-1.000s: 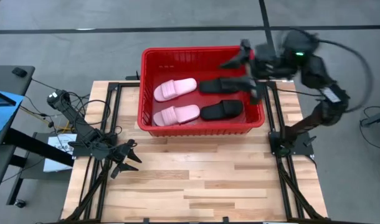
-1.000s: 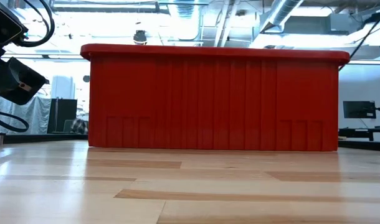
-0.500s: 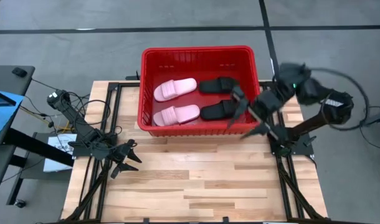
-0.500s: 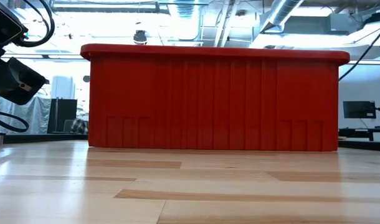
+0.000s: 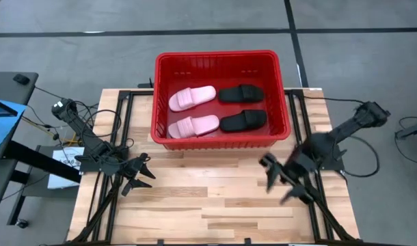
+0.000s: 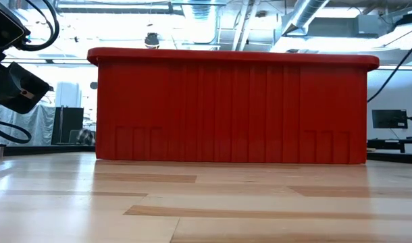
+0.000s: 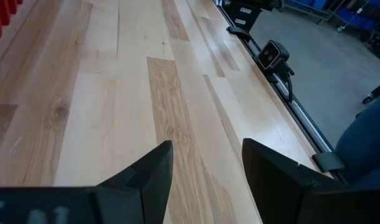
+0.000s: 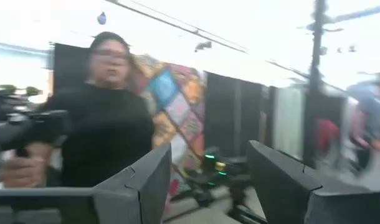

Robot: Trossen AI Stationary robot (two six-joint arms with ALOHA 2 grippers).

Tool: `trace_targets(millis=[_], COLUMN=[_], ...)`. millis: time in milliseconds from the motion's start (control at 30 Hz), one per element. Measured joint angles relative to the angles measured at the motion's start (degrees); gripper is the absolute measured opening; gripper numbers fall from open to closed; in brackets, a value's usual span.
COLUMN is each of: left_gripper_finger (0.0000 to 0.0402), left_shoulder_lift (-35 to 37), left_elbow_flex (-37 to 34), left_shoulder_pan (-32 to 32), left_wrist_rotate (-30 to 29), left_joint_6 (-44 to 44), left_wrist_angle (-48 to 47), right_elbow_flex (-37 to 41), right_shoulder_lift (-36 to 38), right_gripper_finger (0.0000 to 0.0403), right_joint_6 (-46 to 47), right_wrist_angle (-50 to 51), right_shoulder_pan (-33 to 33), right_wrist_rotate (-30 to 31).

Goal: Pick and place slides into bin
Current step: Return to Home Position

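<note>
The red bin (image 5: pixel 219 58) stands at the table's far middle. In it lie two pale pink slides (image 5: pixel 192 98) (image 5: pixel 193 126) on the left and two black slides (image 5: pixel 240 93) (image 5: pixel 243 121) on the right, soles down on the bin's floor. My right gripper (image 5: pixel 278 183) hovers open over the table's right side, nearer than the bin, with nothing between its fingers (image 8: pixel 209 180). At the table's left edge my left gripper (image 5: pixel 141 175) waits open over bare wood (image 7: pixel 205 168). The low view shows only the bin's near wall (image 6: pixel 226 108).
Black frame rails (image 5: pixel 119 137) (image 5: pixel 311 191) run along the table's left and right sides. Bare wood (image 5: pixel 208 191) stretches between the bin and the near edge. A person in a black top (image 8: pixel 103 130) stands in the room, seen in the right wrist view.
My right gripper has swung from above the bin's far right corner toward the table's near edge and down, ending still high over the right side in front of the bin. It has tipped up to about level and stayed open. The slides lie unmoved.
</note>
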State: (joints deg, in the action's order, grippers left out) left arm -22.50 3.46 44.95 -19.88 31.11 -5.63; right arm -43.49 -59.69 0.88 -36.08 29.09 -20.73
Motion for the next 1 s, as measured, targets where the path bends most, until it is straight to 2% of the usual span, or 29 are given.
trace_targets(millis=[133,333,433,533,600,667,800,1000], left_gripper_finger=[0.0183,0.0183,0.0183,0.0183,0.0183,0.0183,0.0183,0.0183], left_shoulder_lift=[0.00,0.00,0.01,0.01,0.00,0.00,0.00,0.02], left_elbow_flex=[0.00,0.00,0.00,0.00,0.00,0.00,0.00,0.00], left_shoulder_pan=[0.01,0.00,0.00,0.01,0.02,0.00,0.01,0.02], left_wrist_rotate=[0.01,0.00,0.01,0.00,0.00,0.00,0.00,0.00], left_joint_6=[-0.01,-0.02,-0.02,-0.02,-0.02,-0.02,-0.02,-0.01], left_wrist_angle=[0.01,0.00,0.00,0.00,0.00,0.00,0.00,0.00], right_elbow_flex=[8.74,15.03,17.60,19.45,20.55,21.64,23.02,25.08], right_shoulder_lift=[-0.34,0.25,-0.18,-1.60,-3.00,-5.02,-8.41,-14.13], right_gripper_finger=[0.0198,0.0200,0.0200,0.0201,0.0201,0.0201,0.0201,0.0201], right_joint_6=[-2.40,-3.95,-5.89,-5.92,-5.79,-5.44,-3.63,11.54], right_wrist_angle=[-7.28,-7.75,-7.26,-7.24,-7.56,-6.84,-6.36,-6.14], right_shoulder_pan=[7.45,18.42,20.99,20.46,19.29,17.71,14.87,7.92], right_wrist_rotate=[-0.24,-0.17,2.26,10.34,13.39,13.04,8.66,11.75])
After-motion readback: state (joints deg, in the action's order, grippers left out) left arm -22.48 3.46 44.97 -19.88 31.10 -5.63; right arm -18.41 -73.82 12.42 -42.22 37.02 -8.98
